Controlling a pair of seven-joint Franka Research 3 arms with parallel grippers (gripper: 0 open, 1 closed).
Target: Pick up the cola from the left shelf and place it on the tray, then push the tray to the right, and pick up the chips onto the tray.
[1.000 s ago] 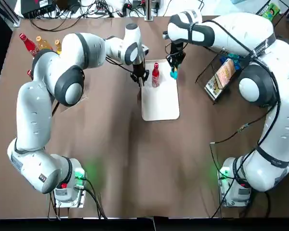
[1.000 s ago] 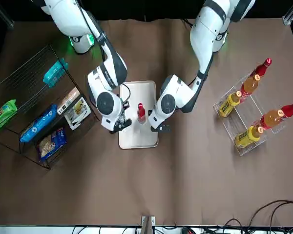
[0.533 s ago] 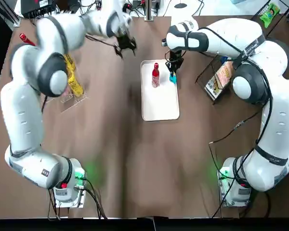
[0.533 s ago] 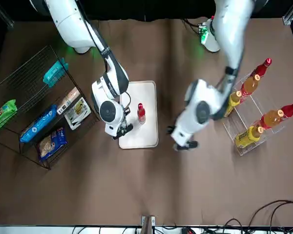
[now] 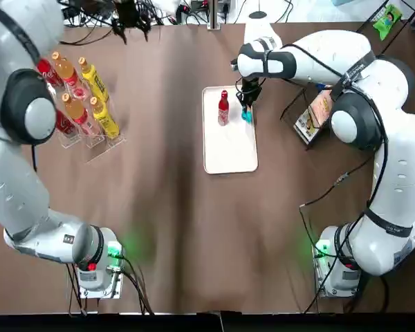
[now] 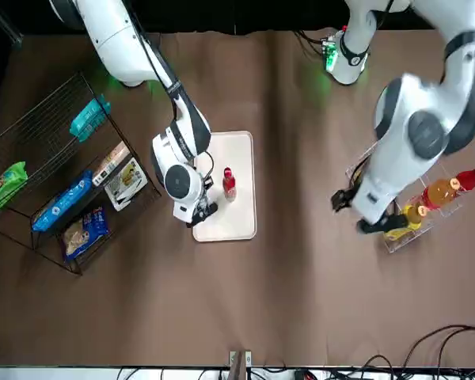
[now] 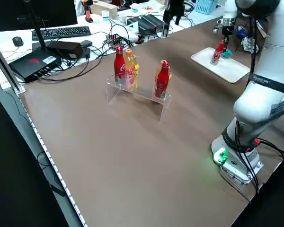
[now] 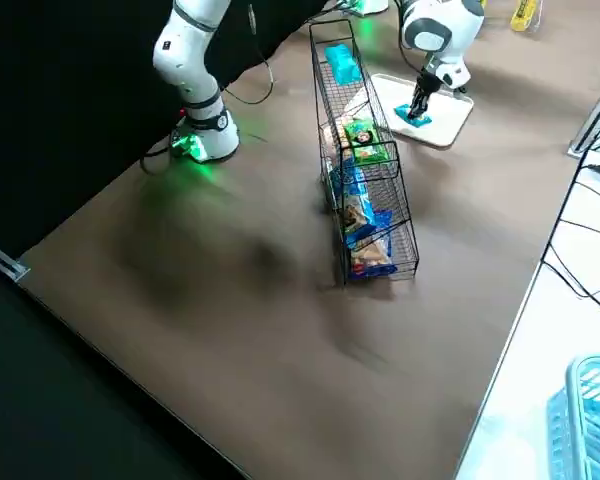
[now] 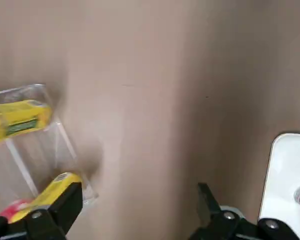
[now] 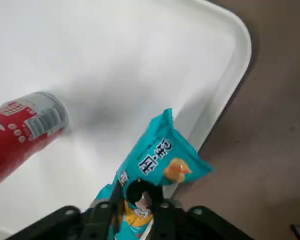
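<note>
The red cola bottle (image 5: 223, 107) stands upright at the far end of the white tray (image 5: 229, 149). My right gripper (image 5: 247, 102) is just right of it, shut on a teal chips bag (image 5: 247, 115). In the right wrist view the chips bag (image 10: 157, 167) hangs from my right gripper (image 10: 139, 200) over the tray's rim (image 10: 235, 45), with the cola (image 10: 25, 130) close by. My left gripper (image 5: 128, 12) is high near the clear bottle rack on the table's left side, away from the tray. Its fingers (image 9: 70, 197) stand wide apart in the left wrist view, with nothing between them.
A clear rack (image 5: 83, 104) with several red and yellow bottles stands at the left. At the right, a wire shelf (image 5: 317, 111) holds several snack bags. Cables and boxes lie beyond the far edge.
My left arm has swung away from the tray's left side to the left and risen. The right gripper with the chips has shifted slightly over the tray's right side.
</note>
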